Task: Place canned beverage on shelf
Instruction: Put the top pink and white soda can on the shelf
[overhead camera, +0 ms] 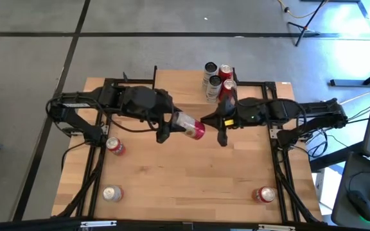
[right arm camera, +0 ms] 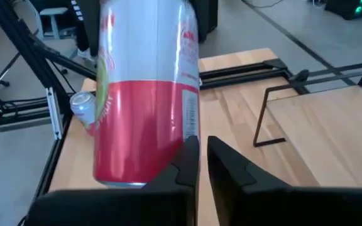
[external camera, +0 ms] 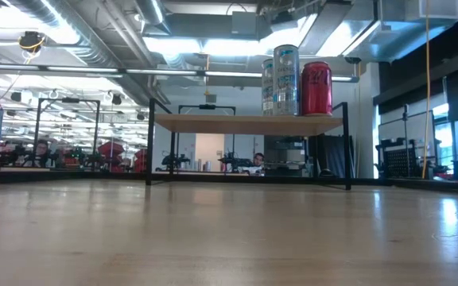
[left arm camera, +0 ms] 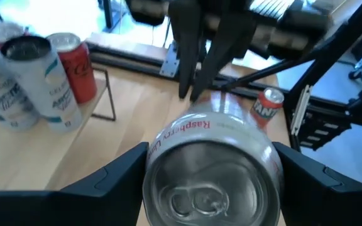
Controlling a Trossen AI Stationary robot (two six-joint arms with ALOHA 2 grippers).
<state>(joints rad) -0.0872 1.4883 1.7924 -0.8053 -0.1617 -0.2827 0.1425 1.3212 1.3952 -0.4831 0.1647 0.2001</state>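
My left gripper is shut on a white can with a pink-red bottom half, held tilted, red end down, above the middle of the table. The can's tab end faces the left wrist camera. My right gripper is shut and stands at the can's red end; in the right wrist view the can is just beside its fingers. The shelf, a light plank on thin black legs, stands at the table's far edge. It bears four upright cans at its right end. My left gripper pinches the can's side wall near its tab end between its two fingers. The fingers come slanting down from the table's left and lie along the can. The can is tilted and clear of the table, red end toward the table's right. My right gripper's shut fingertips are at the can's red end; I cannot tell whether they touch it.
Loose cans lie on the tabletop: a red one at the left, a silver one near the front left, a red one near the front right. Black frame rails run along both table sides.
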